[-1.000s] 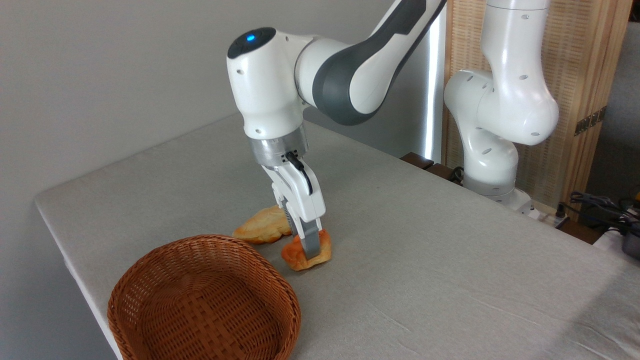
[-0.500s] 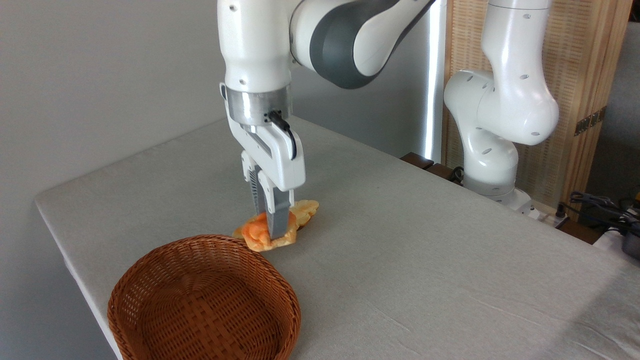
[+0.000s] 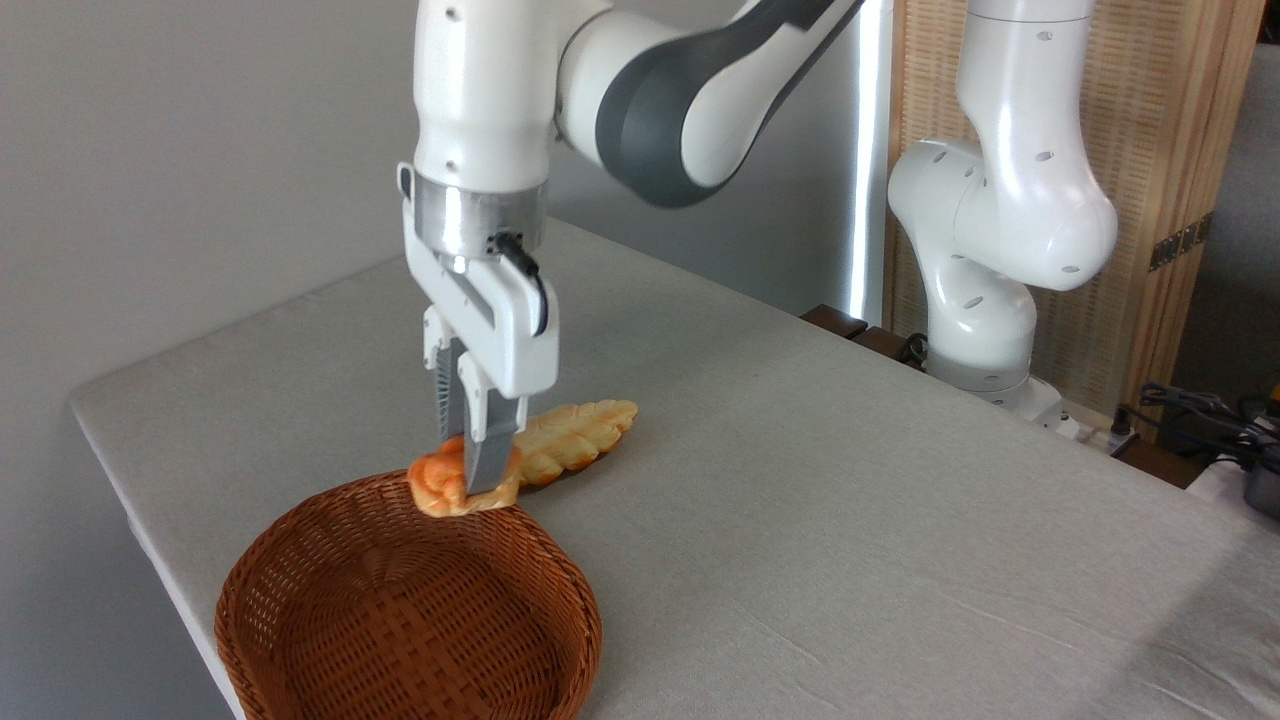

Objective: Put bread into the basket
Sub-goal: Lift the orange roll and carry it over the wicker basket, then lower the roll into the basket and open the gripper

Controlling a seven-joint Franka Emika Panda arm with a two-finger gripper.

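Observation:
The small deep-orange bread bun (image 3: 440, 486) hangs in the air, pinched between the fingers of my gripper (image 3: 478, 472), which is shut on it. It sits just over the far rim of the round reddish-brown wicker basket (image 3: 300, 610), which rests at the table's near left corner with nothing inside. The near finger covers the bun's middle.
A longer, paler braided loaf (image 3: 575, 435) lies on the grey table (image 3: 850, 520) just behind and right of the held bun. The arm's white base (image 3: 985, 300) stands at the back right. The table's left edge runs close to the basket.
The gripper has lifted the bun off the table and carried it left, from beside the braided loaf to above the basket's far rim. The loaf's left end is now hidden behind the bun.

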